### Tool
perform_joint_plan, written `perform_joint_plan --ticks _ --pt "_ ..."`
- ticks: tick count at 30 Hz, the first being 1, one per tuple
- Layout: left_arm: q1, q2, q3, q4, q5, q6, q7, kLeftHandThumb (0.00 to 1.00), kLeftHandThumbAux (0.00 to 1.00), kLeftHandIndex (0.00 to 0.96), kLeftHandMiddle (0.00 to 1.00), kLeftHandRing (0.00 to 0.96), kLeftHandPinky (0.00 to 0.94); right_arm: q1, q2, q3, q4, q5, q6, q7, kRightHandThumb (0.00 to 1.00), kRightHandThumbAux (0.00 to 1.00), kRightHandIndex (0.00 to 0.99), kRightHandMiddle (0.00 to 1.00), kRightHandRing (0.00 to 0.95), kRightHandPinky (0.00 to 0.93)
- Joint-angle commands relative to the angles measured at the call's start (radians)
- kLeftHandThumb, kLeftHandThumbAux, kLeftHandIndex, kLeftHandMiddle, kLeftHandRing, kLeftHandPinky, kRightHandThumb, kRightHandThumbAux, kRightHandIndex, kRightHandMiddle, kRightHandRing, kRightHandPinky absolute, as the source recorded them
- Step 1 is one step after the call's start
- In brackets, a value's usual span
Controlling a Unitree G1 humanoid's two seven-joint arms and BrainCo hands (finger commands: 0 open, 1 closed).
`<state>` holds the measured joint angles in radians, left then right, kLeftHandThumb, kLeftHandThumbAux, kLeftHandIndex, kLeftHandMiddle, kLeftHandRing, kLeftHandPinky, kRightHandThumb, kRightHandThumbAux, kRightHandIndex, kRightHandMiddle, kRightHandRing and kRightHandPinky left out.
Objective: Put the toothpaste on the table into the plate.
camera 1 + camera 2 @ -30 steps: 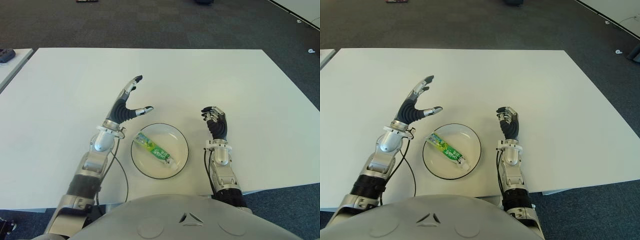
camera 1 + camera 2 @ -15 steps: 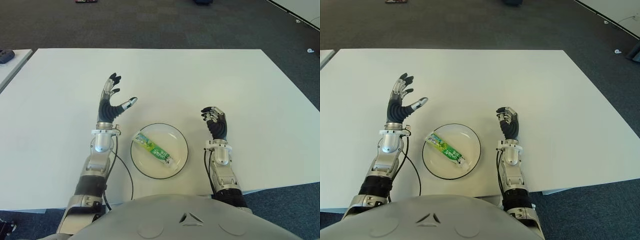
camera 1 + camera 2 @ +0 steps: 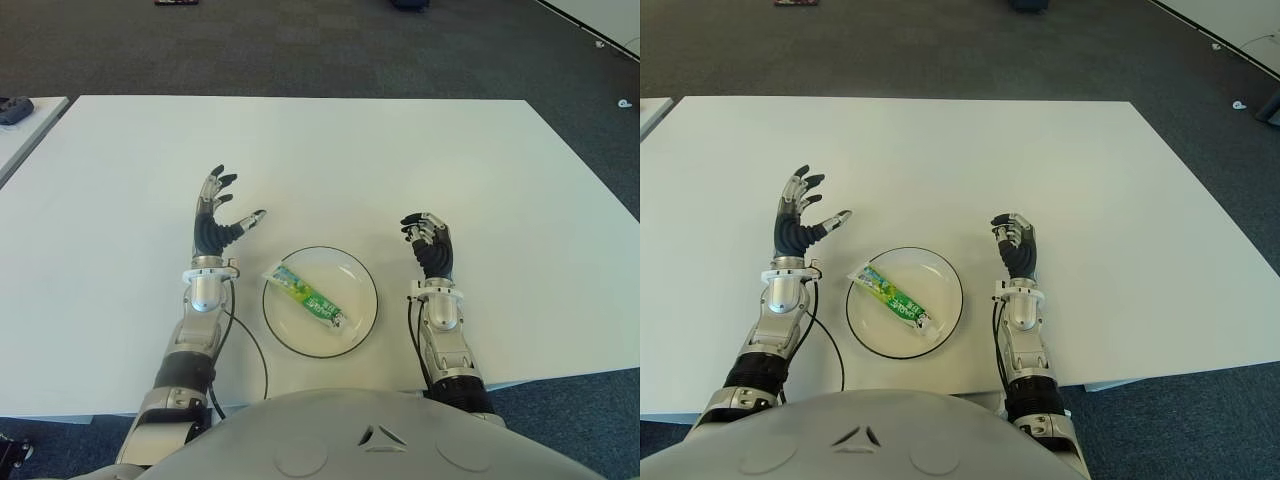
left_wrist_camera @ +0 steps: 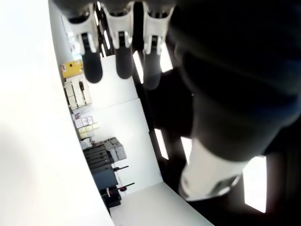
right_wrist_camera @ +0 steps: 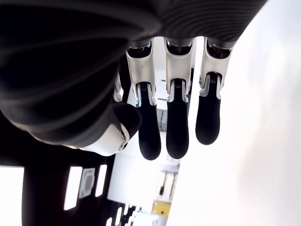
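- At the bottom centre of the head views you see the robot's grey torso [image 3: 340,440], nearest the camera, with both forearms reaching up from it onto the white table [image 3: 480,160].
- Just above the torso, in the lower centre of the frame, lies the plate [image 3: 366,290], a round white dish with a dark rim, flat on the table.
- The toothpaste [image 3: 306,296] lies inside the plate, a green and white tube set diagonally, its broad end toward the upper left of the dish and its cap toward the lower right.
- To the right of the plate you find the right hand [image 3: 430,247], clear of the rim, palm upright; its fingers [image 5: 178,127] are loosely bent and close together, and they hold nothing.
- To the left of the plate, slightly higher in the frame, you find the left hand [image 3: 215,222], raised above the table with the thumb pointing toward the plate; its fingers [image 4: 123,52] are spread apart and empty.
- Beyond both hands the bare tabletop fills the middle of the frame.
- At the top of the frame, past the far edge, you see dark carpeted floor [image 3: 300,45].
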<state>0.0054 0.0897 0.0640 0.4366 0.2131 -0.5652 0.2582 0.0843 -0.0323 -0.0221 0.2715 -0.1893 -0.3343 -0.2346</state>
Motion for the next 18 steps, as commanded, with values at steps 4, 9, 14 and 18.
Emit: perform_joint_plan --ticks 4,9,14,18 --pt "-0.011 -0.022 0.014 0.064 -0.034 -0.008 0.013 0.057 0.983 0.413 0.407 0.401 0.426 -0.015 -0.003 -0.004 0.002 0.001 0.02 0.0 0.708 0.731 0.421 0.469 0.474 0.488" --pt "-0.007 -0.023 0.017 0.095 -0.044 -0.022 0.01 0.586 0.767 0.424 0.439 0.432 0.44 -0.021 -0.004 -0.003 0.008 -0.003 0.005 -0.005 0.707 0.731 0.421 0.47 0.474 0.492" --pt "0.005 -0.015 0.021 0.127 -0.059 -0.034 -0.005 0.677 0.728 0.428 0.484 0.48 0.502 -0.024 -0.001 0.002 0.012 -0.002 -0.017 -0.005 0.705 0.732 0.422 0.477 0.477 0.498" --pt "0.016 -0.007 0.022 0.163 -0.064 -0.045 -0.01 0.686 0.724 0.429 0.515 0.511 0.52 -0.028 0.003 0.007 0.02 0.003 -0.042 -0.002 0.703 0.732 0.422 0.483 0.481 0.503"
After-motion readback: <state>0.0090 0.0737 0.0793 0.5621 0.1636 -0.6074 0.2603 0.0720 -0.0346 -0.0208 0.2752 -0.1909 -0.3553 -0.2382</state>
